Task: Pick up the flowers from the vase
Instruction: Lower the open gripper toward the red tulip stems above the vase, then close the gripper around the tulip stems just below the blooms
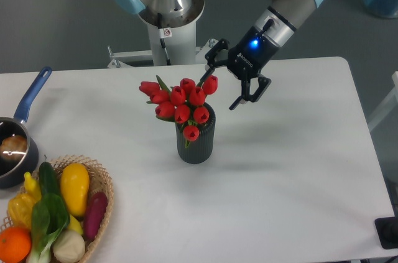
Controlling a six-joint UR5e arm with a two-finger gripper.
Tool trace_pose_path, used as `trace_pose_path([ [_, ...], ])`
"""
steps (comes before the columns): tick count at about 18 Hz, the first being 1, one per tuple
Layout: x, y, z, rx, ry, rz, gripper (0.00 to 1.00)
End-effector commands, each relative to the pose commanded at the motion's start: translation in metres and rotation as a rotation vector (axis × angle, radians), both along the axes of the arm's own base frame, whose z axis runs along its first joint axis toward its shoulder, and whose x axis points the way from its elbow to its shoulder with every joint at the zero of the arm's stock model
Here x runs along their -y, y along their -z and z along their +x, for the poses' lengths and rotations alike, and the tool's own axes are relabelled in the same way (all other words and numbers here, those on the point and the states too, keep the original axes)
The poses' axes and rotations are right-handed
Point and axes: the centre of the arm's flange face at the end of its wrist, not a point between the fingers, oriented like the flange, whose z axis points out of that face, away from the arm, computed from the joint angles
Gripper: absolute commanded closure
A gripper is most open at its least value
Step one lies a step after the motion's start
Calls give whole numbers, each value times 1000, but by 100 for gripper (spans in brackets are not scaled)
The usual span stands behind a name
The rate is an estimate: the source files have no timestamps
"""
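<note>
Hovering beside flowers [182, 102] in vase [196, 140]: gripper [219, 92] spread wide, empty, one finger [208, 70] near rightmost bud.

You have bare white table [298, 170] from 1 to 6 o'clock of the ribbed dark grey vase [196, 142]. At 8 o'clock, the wicker basket of vegetables [59, 213] and blue-handled saucepan [15, 145] block passage.

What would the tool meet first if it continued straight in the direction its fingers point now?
Probably the flowers: the open tool points down-left at the rightmost bud, with the vase beyond. Depth is unclear from this single view.
</note>
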Motion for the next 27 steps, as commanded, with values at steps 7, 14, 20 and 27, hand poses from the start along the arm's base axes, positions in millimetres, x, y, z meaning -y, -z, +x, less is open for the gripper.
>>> trace_pose_path([
  [7,-12,11,11,15,36,-3,0],
  [14,-14,16,9,23,40,-7,0],
  [20,-23,21,12,35,58,-10,0],
  [27,-24,21,11,35,60,-10,0],
])
